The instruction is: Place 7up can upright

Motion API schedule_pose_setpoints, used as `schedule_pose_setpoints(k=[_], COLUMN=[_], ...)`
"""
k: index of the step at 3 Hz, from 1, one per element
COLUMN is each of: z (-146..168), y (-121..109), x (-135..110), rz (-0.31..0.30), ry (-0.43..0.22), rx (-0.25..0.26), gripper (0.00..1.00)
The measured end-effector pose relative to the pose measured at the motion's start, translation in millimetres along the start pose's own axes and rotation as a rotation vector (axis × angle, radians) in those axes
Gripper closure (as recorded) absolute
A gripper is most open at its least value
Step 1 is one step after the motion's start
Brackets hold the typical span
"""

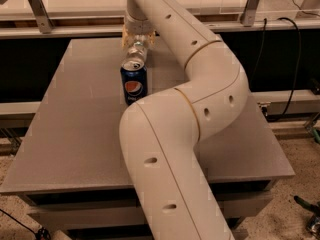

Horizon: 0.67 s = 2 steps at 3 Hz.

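one arm [167, 179] fills most of my view. its thick cream-coloured lower link rises from the bottom edge, bends at a round elbow on the right, and runs back up and left toward the far end of the table [70, 134]. the table is a flat grey top, and i can see speckled floor [295, 184] past its right corner.

further in, the pepsi can [134, 86] stands upright on the table, left of the elbow, dark blue with its logo facing me. it stands apart from the arm.

directly behind and above it is the 7up can [135, 54], silvery and tilted, with its silver top leaning down toward me so it shows just over the pepsi can's rim. the pepsi can hides the 7up can's low end, so i cannot tell whether it touches the table or the blue can.

the gripper [136, 39] comes down onto the 7up can from above, near the table's far edge. its pale yellow fingers [125, 34] sit on either side of the can's body and are still closing on it.

beyond the table, a pale rail [60, 31] runs across with slanted metal struts [37, 6] above it. a black cable [296, 59] loops down on the far right.
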<state>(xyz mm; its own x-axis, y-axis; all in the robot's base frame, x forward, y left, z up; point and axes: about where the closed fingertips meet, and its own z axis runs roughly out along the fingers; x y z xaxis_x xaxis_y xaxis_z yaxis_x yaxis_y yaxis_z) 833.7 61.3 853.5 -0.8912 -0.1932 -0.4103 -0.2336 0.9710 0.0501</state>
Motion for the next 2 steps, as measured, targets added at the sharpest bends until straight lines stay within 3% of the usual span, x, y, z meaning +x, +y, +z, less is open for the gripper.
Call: schedule_pose_setpoints(k=[1, 2], z=[0.1, -12.1], y=[2.1, 0.1], x=[0.9, -2.7], rz=[-0.024, -0.096], ry=[0.006, -0.018], rx=[0.000, -0.013], gripper=[0.64, 0.87])
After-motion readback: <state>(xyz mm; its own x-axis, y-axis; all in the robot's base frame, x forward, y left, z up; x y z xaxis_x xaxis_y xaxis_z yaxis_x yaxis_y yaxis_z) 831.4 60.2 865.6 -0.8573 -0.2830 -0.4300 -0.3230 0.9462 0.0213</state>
